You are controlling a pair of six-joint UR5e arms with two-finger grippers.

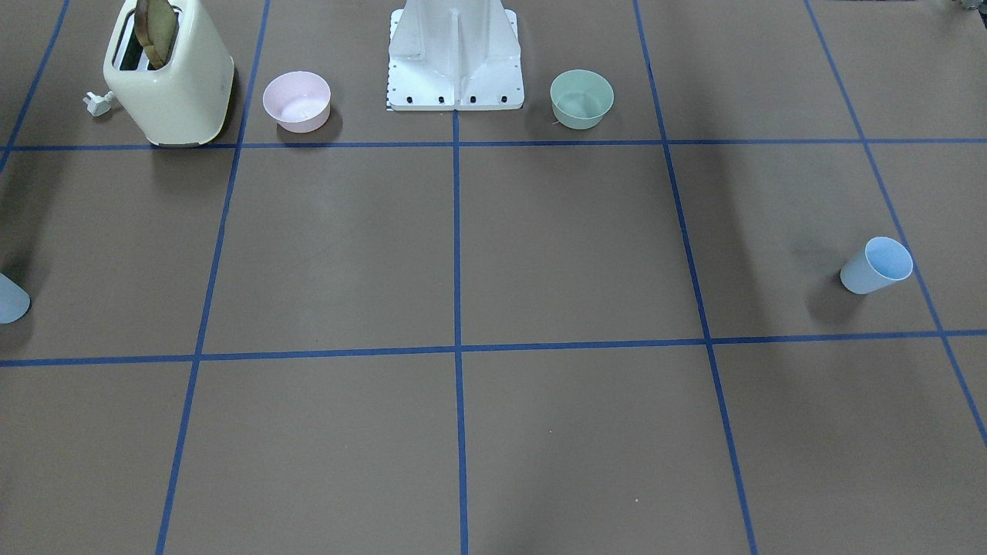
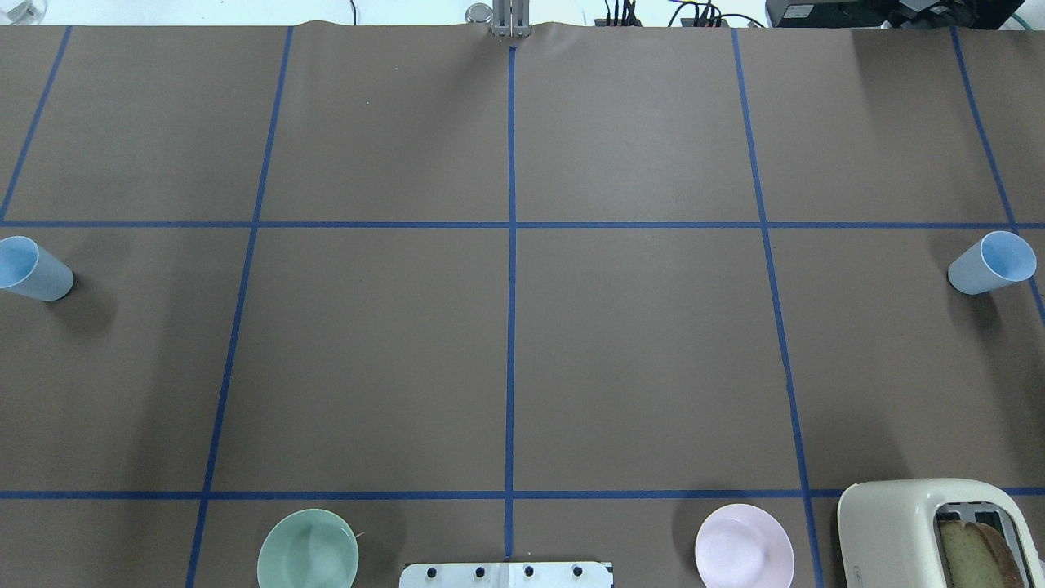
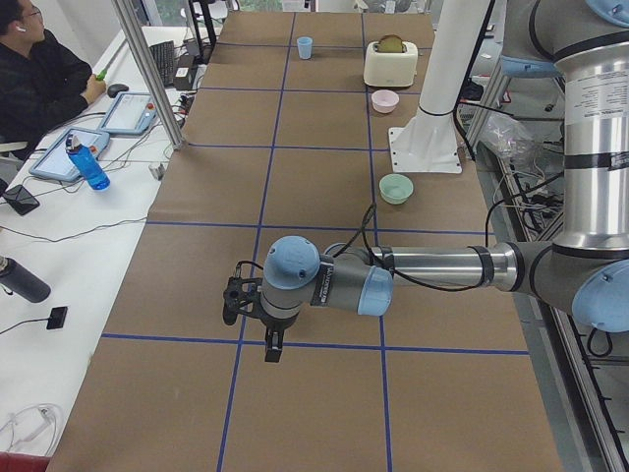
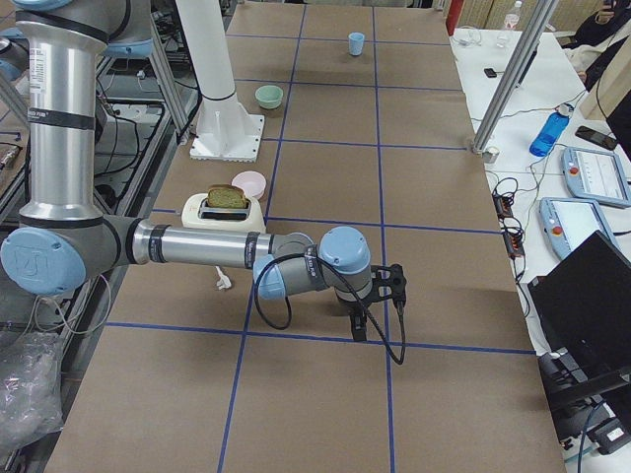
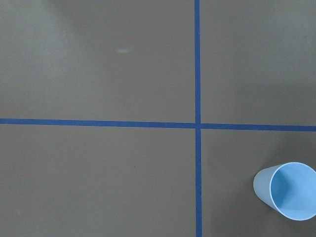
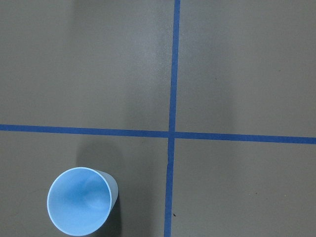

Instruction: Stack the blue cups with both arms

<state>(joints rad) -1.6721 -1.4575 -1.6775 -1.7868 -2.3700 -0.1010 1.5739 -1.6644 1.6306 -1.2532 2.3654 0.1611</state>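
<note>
Two pale blue cups stand upright far apart on the brown table. One cup (image 2: 33,269) is at the left edge of the overhead view; it also shows in the front view (image 1: 877,266) and the left wrist view (image 5: 286,190). The other cup (image 2: 992,263) is at the right edge and shows in the right wrist view (image 6: 81,200). My left gripper (image 3: 272,346) hangs above the table near its cup, seen only from the side. My right gripper (image 4: 357,327) does likewise. I cannot tell whether either is open or shut. No fingers show in the wrist views.
A cream toaster (image 2: 939,535) with bread, a pink bowl (image 2: 743,545) and a mint-green bowl (image 2: 308,550) stand beside the white mounting base (image 2: 506,574). An operator (image 3: 39,69) sits at a side desk with tablets and bottles.
</note>
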